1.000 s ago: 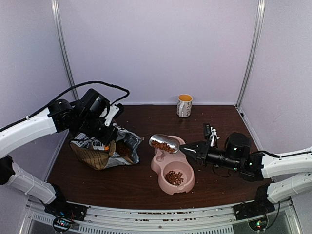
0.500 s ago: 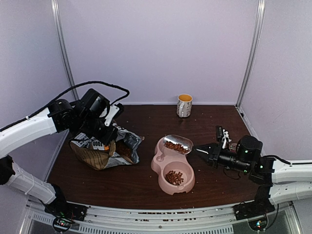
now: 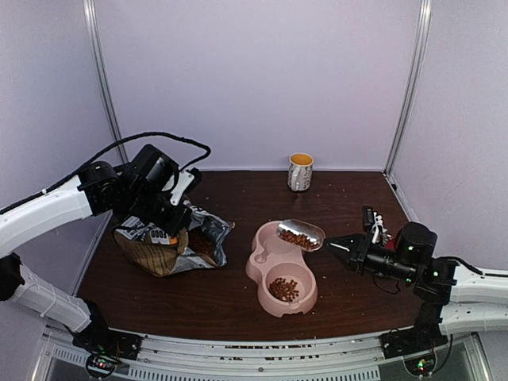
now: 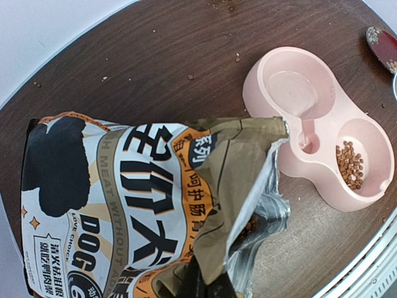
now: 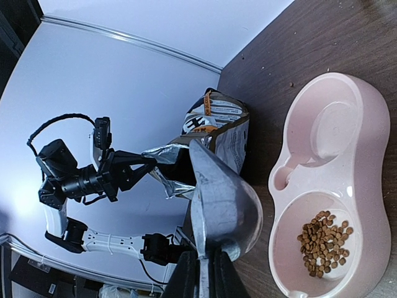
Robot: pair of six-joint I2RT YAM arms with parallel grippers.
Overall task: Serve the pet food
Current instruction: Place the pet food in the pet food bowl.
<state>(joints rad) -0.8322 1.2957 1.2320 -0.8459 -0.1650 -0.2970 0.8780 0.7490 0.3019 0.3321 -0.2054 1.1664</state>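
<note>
Pouring step: our right gripper [image 3: 337, 243] is clamped on the scoop [image 3: 301, 235] of kibble [image 3: 298, 238] over the far right edge of the bowl [image 3: 252, 270], and our left gripper [image 3: 175, 217] pinches the bag [image 3: 155, 252]. Next we tip gently.

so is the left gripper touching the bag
Touching. The left wrist view shows the bag's open top edge pinched between the shut jaws of the left gripper at the bottom of the frame.

I'm working in a lab test booth: plain pale wall panels [image 3: 254, 79], aluminium posts [image 3: 101, 79], robot arms [image 3: 48, 210] bolted along the table [image 3: 349, 190] edge.
</note>
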